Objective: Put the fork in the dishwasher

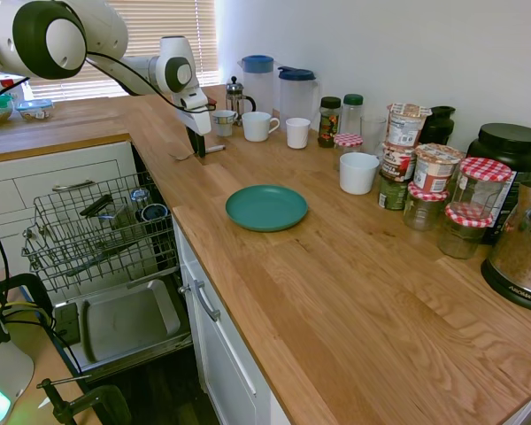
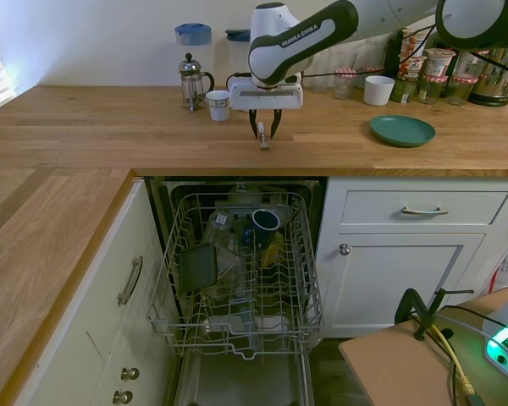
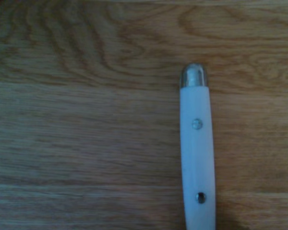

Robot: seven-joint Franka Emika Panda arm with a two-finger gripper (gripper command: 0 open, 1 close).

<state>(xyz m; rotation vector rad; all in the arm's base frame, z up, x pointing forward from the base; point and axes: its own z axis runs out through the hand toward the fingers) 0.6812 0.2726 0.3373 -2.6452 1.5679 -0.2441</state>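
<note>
Dishwasher (image 2: pixel 237 279) rack nearest, beyond it hand (image 2: pixel 264 135) on worktop (image 2: pixel 110 127), fingers straddling white-handled fork (image 3: pixel 197 143).

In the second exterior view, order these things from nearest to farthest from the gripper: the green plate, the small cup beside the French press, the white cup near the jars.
From the gripper:
1. Small cup, close beside the French press.
2. Green plate, on the countertop.
3. White cup, by the jars.

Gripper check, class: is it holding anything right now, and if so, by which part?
The gripper straddles the fork on the countertop, near mid-handle; whether its fingers have closed cannot be told.
</note>
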